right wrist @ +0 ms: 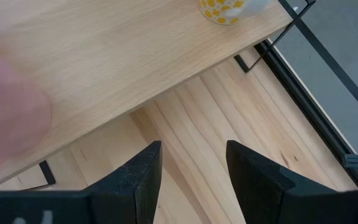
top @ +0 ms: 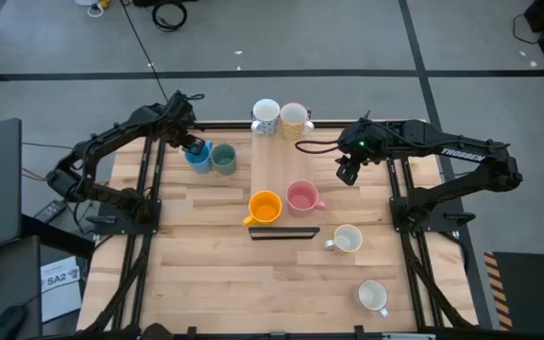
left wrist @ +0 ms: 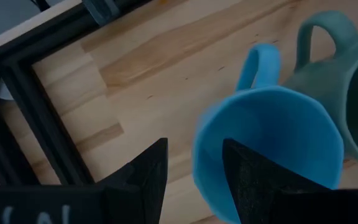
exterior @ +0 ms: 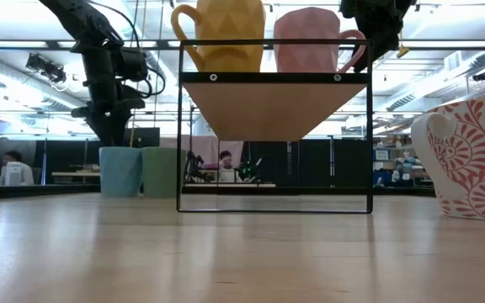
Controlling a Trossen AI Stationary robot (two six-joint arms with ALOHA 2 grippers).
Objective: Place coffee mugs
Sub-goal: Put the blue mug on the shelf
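The blue mug point(top: 197, 158) stands on its base on the table, wall to wall with the grey-green mug point(top: 223, 158). My left gripper point(left wrist: 194, 180) is open over the blue mug point(left wrist: 272, 143), one finger inside it and one outside its wall. A speckled white mug point(top: 265, 116) and a yellow-dotted cream mug point(top: 294, 118) stand at the far end of a raised wooden shelf point(top: 281, 165). The orange mug point(top: 264, 206) and the pink mug point(top: 302, 196) stand at its near end. Two white mugs point(top: 348, 239) point(top: 373, 296) rest on the table. My right gripper point(top: 349, 171) hangs open beside the shelf, holding nothing. My left gripper comes at the blue mug from above, pointing down. One finger point(left wrist: 253, 180) stands inside the cup and the other point(left wrist: 145, 180) outside, with the rim point(left wrist: 207, 155) about a quarter turn from the handle between them. Whether either finger touches the wall, I cannot tell.
The shelf rests on a thin black wire frame point(exterior: 274, 210) with open space beneath. A red-patterned white mug point(exterior: 470, 160) sits close to the low camera. Black rails point(left wrist: 36, 118) run along the table's sides. Bare wood point(top: 196, 274) lies at the near left.
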